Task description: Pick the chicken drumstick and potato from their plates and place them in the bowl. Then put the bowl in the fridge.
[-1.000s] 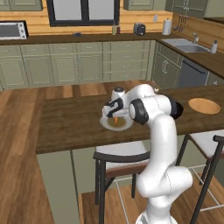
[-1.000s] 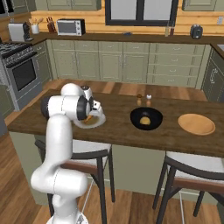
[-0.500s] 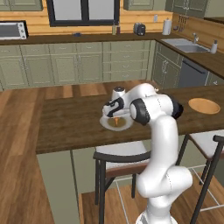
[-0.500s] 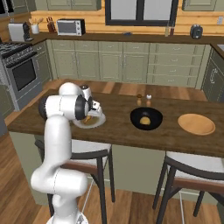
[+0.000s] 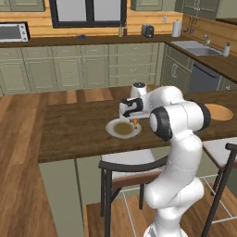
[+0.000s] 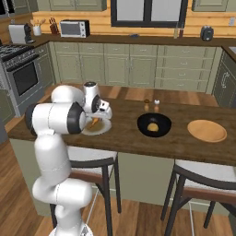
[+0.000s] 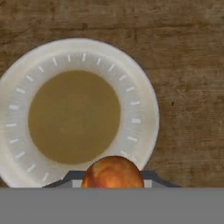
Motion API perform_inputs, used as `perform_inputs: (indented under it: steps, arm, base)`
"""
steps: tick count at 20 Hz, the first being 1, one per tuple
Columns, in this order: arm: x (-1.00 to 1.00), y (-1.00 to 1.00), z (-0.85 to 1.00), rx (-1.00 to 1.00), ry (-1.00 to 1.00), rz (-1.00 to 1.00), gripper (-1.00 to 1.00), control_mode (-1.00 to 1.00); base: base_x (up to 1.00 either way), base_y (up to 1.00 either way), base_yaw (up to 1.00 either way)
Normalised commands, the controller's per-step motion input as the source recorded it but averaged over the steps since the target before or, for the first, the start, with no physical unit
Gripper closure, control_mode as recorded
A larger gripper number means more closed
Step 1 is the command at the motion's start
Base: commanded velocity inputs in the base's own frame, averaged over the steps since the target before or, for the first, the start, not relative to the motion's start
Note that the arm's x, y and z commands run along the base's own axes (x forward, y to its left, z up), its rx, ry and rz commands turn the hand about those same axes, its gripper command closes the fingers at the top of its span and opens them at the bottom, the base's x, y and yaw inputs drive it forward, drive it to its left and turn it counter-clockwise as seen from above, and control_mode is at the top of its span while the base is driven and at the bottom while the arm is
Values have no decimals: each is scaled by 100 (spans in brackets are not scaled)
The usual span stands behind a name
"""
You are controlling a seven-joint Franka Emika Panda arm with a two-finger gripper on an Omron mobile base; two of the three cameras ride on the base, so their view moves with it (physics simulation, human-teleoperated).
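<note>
Change: the arm has moved the drumstick from over the pale plate's centre toward its right edge since the earlier pictures, and nothing on the counter has shifted.
Drumstick: the chicken drumstick point(image 7: 112, 172) shows in the hand view as a rounded orange-brown lump with a paler yellow patch at its upper left and darker red-brown mottling; in the left base view it is a small orange sliver point(image 5: 134, 122) hanging under the hand, just above the plate's right edge.
Gripper: the gripper point(image 5: 133, 118) points down with the drumstick between its fingers, the dark finger tips showing on either side of the meat in the hand view; the jaws are closed as far as the meat allows.
Pale plate: the grey-white plate point(image 7: 142, 100) has a ring of short white ticks around its rim and a flat olive-brown centre; it lies on the counter right below the hand, also seen from the right point(image 6: 104, 127).
Counter: the dark wood counter point(image 6: 124, 138) carries all the dishes.
Bowl: the glossy black bowl point(image 6: 143, 124) sits well to the right of the pale plate.
Potato: the tan-yellow potato point(image 6: 153, 126) lies inside the bowl.
Orange plate: the tan-orange plate point(image 6: 207, 131) sits farther right, apart from the bowl.
Shakers: two small shakers point(image 6: 151, 105) stand just behind the bowl.
</note>
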Motion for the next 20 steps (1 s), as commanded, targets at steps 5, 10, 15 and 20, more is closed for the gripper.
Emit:
perform_inputs:
  steps: [5,10,15,20]
  arm:
    - [-28,-89,69,0,0,0,100,-100]
    - [-42,-100,54,0,-1,0,100,-100]
    - [-19,-92,49,0,-2,-2,100,-100]
    - [-1,-97,8,0,-1,-2,100,-100]
  base:
    - [0,0,0]
    - [0,0,0]
    - [0,0,0]
    - [0,0,0]
